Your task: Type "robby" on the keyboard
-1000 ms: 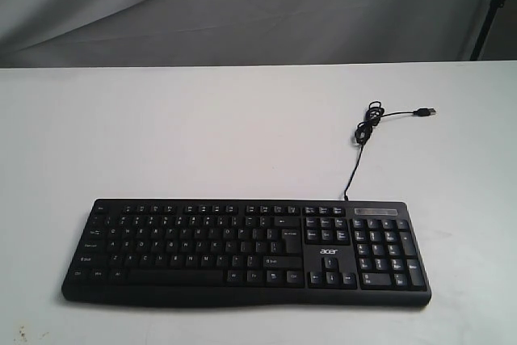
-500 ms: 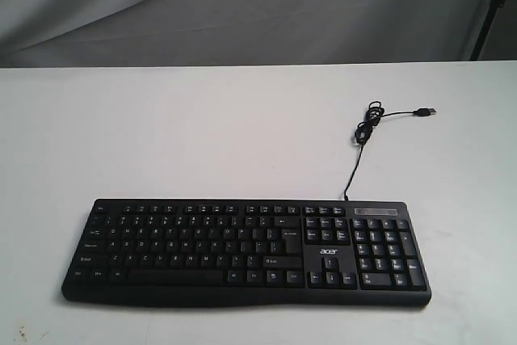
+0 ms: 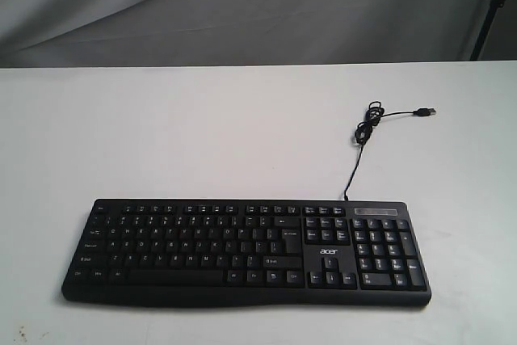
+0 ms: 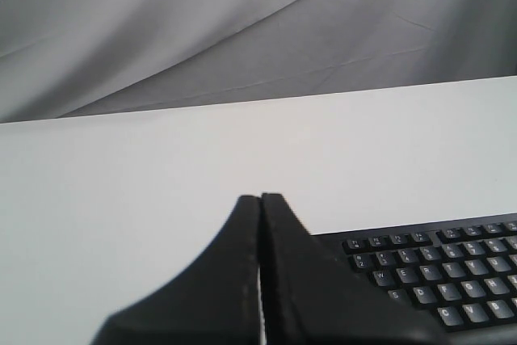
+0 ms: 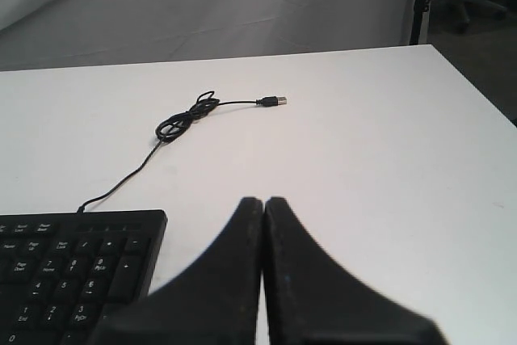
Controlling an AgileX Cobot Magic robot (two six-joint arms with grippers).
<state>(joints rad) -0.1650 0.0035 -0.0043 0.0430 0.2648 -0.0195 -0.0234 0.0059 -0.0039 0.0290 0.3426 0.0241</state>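
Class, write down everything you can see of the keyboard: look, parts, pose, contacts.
The keyboard is wide, black, plastic-looking, with white key legends, a number pad at its right end and a white "acer" logo. It lies flat on the white table. A thin black cable leaves its back edge, coils and ends in a loose USB plug. Only the table touches it.

Left gripper (image 4: 260, 199) and right gripper (image 5: 263, 201), fingers (image 4: 284, 252) flush together.
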